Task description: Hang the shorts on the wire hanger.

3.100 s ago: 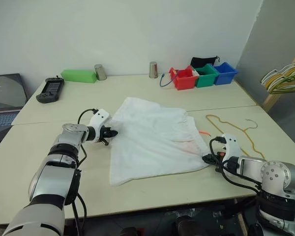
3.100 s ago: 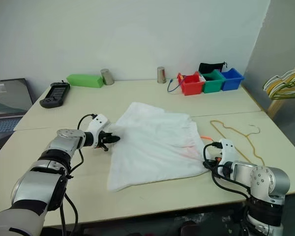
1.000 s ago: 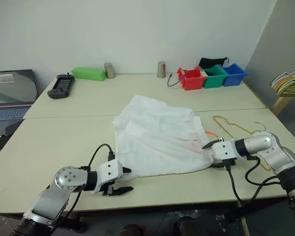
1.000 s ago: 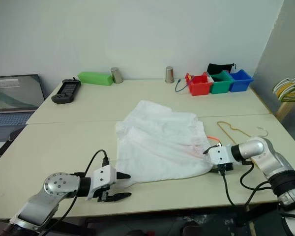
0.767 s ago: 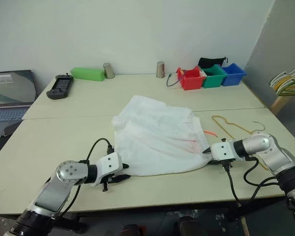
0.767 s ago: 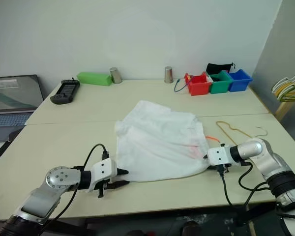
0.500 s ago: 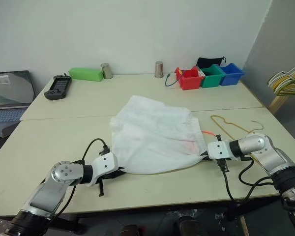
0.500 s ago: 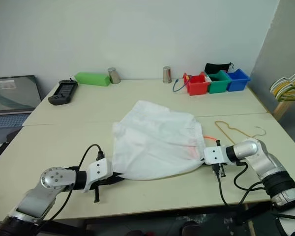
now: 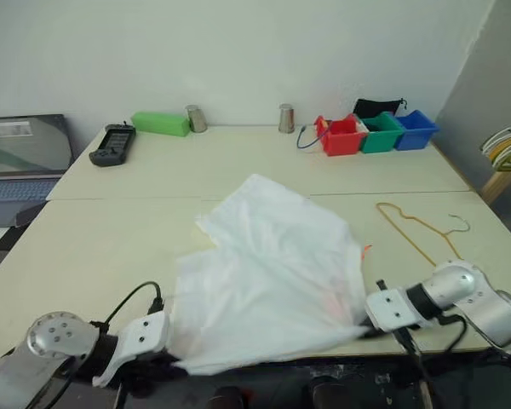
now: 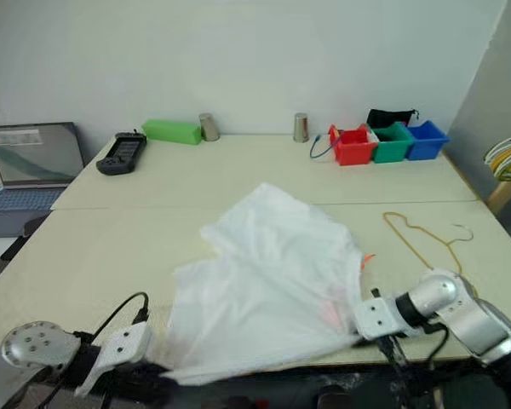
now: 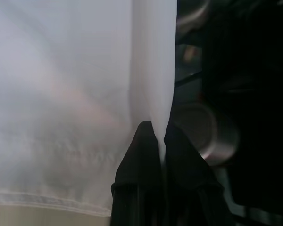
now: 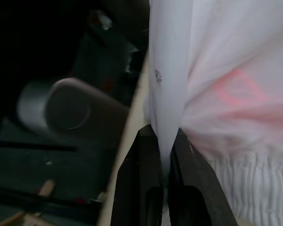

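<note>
Jaws of both the left gripper (image 11: 158,141) and right gripper (image 12: 166,141) pinch the near corners of the white shorts (image 9: 268,281), lifting that edge at the worktop's (image 9: 102,239) front while the wire hanger (image 9: 417,230) lies beside.

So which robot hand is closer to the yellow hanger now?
The right hand. The wire hanger lies on its side of the table, but both hands are clamped on the shorts, left hand included.

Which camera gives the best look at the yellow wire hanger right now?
The left eye view: the wire hanger lies on the table, beside the shorts, its near end hidden by the right arm. The right eye view also has that end hidden.
</note>
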Available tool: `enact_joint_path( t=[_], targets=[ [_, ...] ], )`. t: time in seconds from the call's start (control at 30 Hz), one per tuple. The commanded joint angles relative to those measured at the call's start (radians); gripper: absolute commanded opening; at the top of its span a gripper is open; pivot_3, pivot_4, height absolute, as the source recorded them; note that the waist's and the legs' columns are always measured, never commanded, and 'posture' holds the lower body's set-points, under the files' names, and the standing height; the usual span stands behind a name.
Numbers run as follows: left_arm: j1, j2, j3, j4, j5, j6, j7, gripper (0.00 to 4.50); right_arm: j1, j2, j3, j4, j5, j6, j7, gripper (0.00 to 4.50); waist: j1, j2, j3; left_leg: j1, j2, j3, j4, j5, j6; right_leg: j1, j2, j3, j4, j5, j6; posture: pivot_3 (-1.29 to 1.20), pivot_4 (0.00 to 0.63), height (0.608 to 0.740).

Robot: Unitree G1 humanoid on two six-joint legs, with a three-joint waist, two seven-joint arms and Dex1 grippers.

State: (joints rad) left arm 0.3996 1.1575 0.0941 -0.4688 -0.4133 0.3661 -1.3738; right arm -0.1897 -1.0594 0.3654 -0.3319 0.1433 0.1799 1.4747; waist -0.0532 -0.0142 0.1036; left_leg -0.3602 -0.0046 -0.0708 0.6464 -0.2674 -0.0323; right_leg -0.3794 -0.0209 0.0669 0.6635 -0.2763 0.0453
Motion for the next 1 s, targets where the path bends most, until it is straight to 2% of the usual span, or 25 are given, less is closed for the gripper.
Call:
enact_joint_path(
  t=[0.03,0.07,0.13,0.2,0.27,0.3,0.33,0.4,0.5,0.57,0.6,0.7,0.8,0.87,0.9,0.97,1.0],
  targets=[
    [-0.082,0.037,0.021,0.039,-0.046,0.036,-0.058,0.04,-0.067,-0.010,-0.031,-0.061,0.110,0.192,0.053,0.00,0.002,0.000,0.000,0.002,0.000,0.000,0.000,0.000,0.000,0.000,0.000,-0.001,0.000,0.000,0.000,-0.02,0.038,0.740],
    [-0.131,0.033,-0.002,0.081,-0.028,0.026,-0.059,0.04,-0.100,0.005,-0.025,-0.042,0.113,0.217,0.051,0.00,0.002,0.000,0.000,0.005,0.001,0.001,0.000,0.000,0.000,0.000,0.000,-0.002,0.001,0.000,-0.001,-0.02,0.036,0.740],
    [-0.337,-0.024,-0.073,0.259,0.054,-0.010,-0.021,0.04,-0.233,0.074,-0.004,0.070,0.097,0.258,0.040,0.00,0.001,0.000,0.001,0.013,0.001,0.003,0.000,0.000,0.000,0.006,0.000,-0.002,0.000,-0.001,-0.002,-0.03,0.032,0.740],
    [-0.555,-0.092,-0.136,0.457,0.145,-0.061,0.032,0.04,-0.385,0.166,0.011,0.225,0.066,0.277,0.014,0.00,-0.001,-0.001,0.001,0.014,0.000,0.005,0.000,0.000,0.000,0.007,0.001,-0.004,-0.001,-0.001,-0.002,-0.03,0.022,0.740],
    [-0.796,-0.173,-0.181,0.719,0.267,-0.174,0.143,0.04,-0.546,0.270,0.025,0.437,0.010,0.243,-0.036,0.00,-0.004,-0.003,-0.001,0.014,-0.001,0.005,0.001,0.002,0.001,0.006,0.002,-0.006,-0.001,0.000,-0.002,-0.03,0.016,0.740],
    [-0.974,-0.211,-0.207,0.919,0.361,-0.264,0.273,0.04,-0.660,0.339,0.034,0.613,-0.049,0.154,-0.105,0.00,-0.004,-0.005,-0.001,0.015,-0.001,0.006,0.001,0.008,0.000,0.007,0.002,-0.005,-0.001,0.009,-0.002,-0.03,0.012,0.740],
    [-1.148,-0.243,-0.230,1.113,0.446,-0.330,0.423,0.04,-0.773,0.406,0.041,0.796,-0.109,0.060,-0.194,0.00,-0.004,-0.007,-0.001,0.012,-0.002,0.006,0.003,0.010,-0.002,0.008,0.002,-0.005,0.000,0.017,-0.003,-0.03,0.003,0.740],
    [-1.436,-0.279,-0.252,1.416,0.550,-0.408,0.702,0.04,-0.983,0.529,0.046,1.137,-0.219,-0.108,-0.454,0.00,-0.008,-0.012,-0.004,0.008,0.000,0.005,0.002,0.016,-0.009,0.003,0.005,-0.007,-0.001,0.029,0.002,-0.03,0.000,0.740],
    [-1.710,-0.283,-0.246,1.631,0.609,-0.478,0.982,0.04,-1.240,0.633,0.075,1.463,-0.373,-0.259,-0.971,0.00,-0.024,-0.016,-0.006,-0.012,0.000,0.003,0.000,0.022,-0.020,-0.020,0.004,-0.007,0.003,0.038,-0.003,-0.02,0.000,0.740],
    [-1.839,-0.269,-0.229,1.702,0.626,-0.522,1.133,0.04,-1.368,0.664,0.073,1.566,-0.434,-0.325,-1.255,0.00,-0.030,-0.016,-0.007,-0.032,-0.002,0.001,-0.002,0.027,-0.029,-0.043,0.000,-0.004,0.006,0.039,-0.003,-0.01,0.000,0.740],
    [-1.883,-0.261,-0.218,1.722,0.628,-0.541,1.190,0.04,-1.410,0.674,0.064,1.595,-0.447,-0.347,-1.343,0.00,-0.031,-0.016,-0.007,-0.042,-0.003,0.002,-0.002,0.028,-0.031,-0.058,-0.004,-0.001,0.012,0.036,0.000,0.00,0.000,0.740],
    [-1.936,-0.241,-0.183,1.743,0.609,-0.597,1.260,0.04,-1.464,0.696,0.048,1.633,-0.476,-0.413,-1.469,0.00,-0.035,-0.016,-0.010,-0.058,-0.003,0.007,-0.005,0.028,-0.033,-0.080,-0.010,0.002,0.017,0.032,0.002,0.02,0.000,0.740],
    [-1.918,-0.232,-0.179,1.745,0.613,-0.635,1.252,0.04,-1.469,0.715,0.041,1.647,-0.497,-0.465,-1.503,0.00,-0.037,-0.016,-0.010,-0.058,-0.004,0.014,-0.012,0.027,-0.033,-0.081,-0.009,0.003,0.016,0.032,0.002,0.03,0.000,0.740],
    [-1.779,-0.217,-0.178,1.723,0.592,-0.632,1.128,0.04,-1.406,0.755,0.061,1.636,-0.509,-0.531,-1.428,0.00,-0.037,-0.016,-0.011,-0.057,-0.004,0.018,-0.011,0.028,-0.032,-0.080,-0.004,0.003,0.015,0.032,0.002,0.06,0.000,0.740],
    [-1.679,-0.210,-0.172,1.701,0.568,-0.622,1.033,0.04,-1.347,0.783,0.076,1.632,-0.508,-0.557,-1.328,0.00,-0.039,-0.014,-0.014,-0.054,-0.004,0.020,-0.011,0.028,-0.031,-0.076,-0.003,0.004,0.016,0.032,0.002,0.06,0.000,0.740],
    [-1.512,-0.204,-0.175,1.632,0.539,-0.573,0.861,0.04,-1.247,0.810,0.091,1.626,-0.508,-0.571,-1.164,0.00,-0.042,-0.012,-0.018,-0.044,-0.003,0.020,-0.012,0.026,-0.026,-0.067,-0.001,0.004,0.016,0.032,0.002,0.08,0.000,0.740],
    [-1.371,-0.197,-0.171,1.522,0.500,-0.550,0.761,0.04,-1.176,0.812,0.106,1.612,-0.511,-0.589,-1.059,0.00,-0.045,-0.012,-0.023,-0.034,-0.003,0.020,-0.014,0.026,-0.025,-0.057,0.000,0.004,0.016,0.031,0.002,0.09,0.000,0.740]
  ],
)
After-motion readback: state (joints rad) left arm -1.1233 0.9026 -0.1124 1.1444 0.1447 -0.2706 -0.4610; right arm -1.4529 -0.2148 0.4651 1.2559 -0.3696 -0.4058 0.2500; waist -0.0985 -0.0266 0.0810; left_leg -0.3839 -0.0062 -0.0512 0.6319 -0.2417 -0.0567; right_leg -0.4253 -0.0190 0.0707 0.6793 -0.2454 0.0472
